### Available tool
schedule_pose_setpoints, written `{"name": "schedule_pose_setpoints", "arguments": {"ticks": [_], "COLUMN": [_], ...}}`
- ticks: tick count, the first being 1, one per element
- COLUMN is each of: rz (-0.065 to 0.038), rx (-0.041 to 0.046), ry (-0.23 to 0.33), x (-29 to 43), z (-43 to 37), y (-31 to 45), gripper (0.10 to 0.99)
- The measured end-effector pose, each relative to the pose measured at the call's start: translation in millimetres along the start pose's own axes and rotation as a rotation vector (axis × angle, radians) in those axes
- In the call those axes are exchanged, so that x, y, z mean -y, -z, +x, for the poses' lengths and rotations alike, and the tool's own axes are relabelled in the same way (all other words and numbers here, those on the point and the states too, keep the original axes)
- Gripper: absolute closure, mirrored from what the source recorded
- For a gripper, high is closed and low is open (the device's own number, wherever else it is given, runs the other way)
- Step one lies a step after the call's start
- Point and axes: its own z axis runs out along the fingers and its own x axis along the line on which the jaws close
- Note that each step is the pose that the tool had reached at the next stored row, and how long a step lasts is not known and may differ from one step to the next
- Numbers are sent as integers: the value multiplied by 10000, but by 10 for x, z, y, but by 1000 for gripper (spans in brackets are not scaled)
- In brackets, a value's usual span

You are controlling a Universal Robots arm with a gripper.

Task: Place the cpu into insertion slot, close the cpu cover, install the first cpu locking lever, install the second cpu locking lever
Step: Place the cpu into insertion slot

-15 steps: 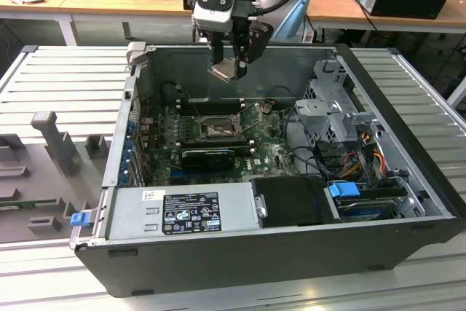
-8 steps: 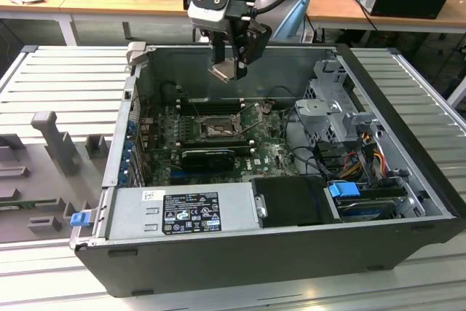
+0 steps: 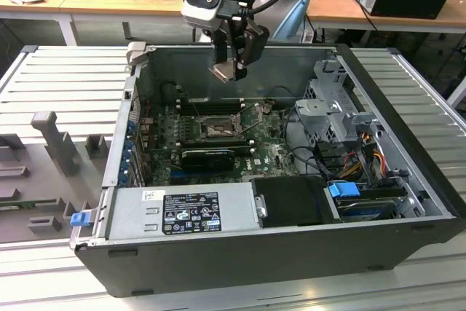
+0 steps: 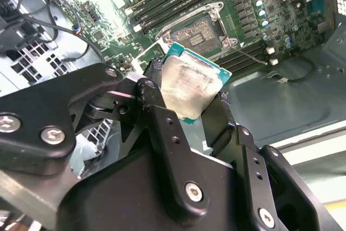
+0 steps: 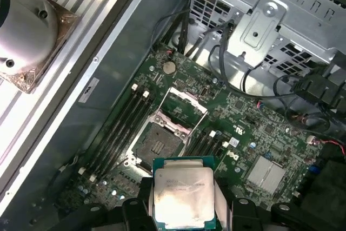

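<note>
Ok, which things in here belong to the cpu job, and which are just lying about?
Job: cpu, gripped in the pincer above the board; insertion slot, uncovered; cpu cover, standing open.
Lying about: memory slots; drive cage; power supply; coin battery.

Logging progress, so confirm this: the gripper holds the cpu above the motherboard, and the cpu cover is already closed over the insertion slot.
Wrong on the cover. In the first wrist view the cpu cover stands swung open beside the insertion slot, whose centre lies bare. The rest is right: the gripper holds the cpu above the motherboard.
</note>
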Motion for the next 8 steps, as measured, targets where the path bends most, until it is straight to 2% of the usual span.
{"name": "schedule_pose_setpoints", "arguments": {"ticks": [8], "rz": [-19], "rx": [86], "ry": [-953], "x": [0], "z": [0], "y": [0], "gripper": [553]}}
